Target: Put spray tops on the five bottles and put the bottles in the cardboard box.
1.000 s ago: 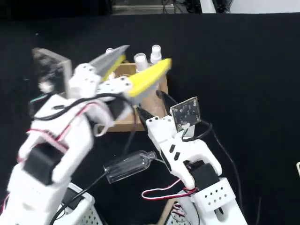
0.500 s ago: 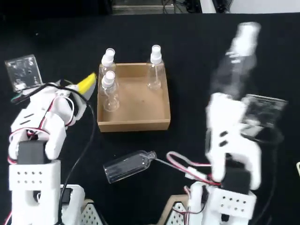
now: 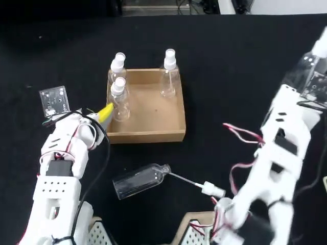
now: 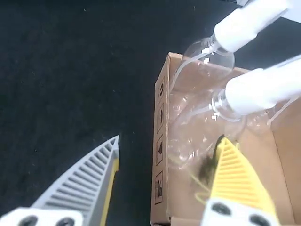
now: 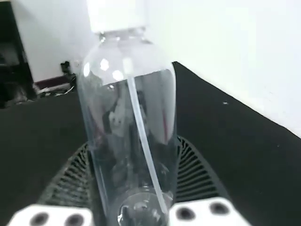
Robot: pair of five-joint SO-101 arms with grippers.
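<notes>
right claw point(image 5: 134, 147) is clamped on a capped bottle point(image 5: 127, 94), held up at the table's right edge. the bottle's white top is cut off by the frame in both the high and right wrist views. left claw point(image 4: 169, 140) is spread open and empty, straddling the left wall of the cardboard box point(image 3: 148, 133): grey finger outside, yellow finger inside, just beside the nearest of three capped bottles point(image 3: 119, 94) standing in the box. yellow finger covers part of that bottle. an uncapped bottle point(image 3: 139, 180) lies on the table point(image 3: 230, 61) in front of the box, with a loose spray top point(image 3: 210, 189) and its tube near the neck. dark print on the box's outer wall, too small to read.
</notes>
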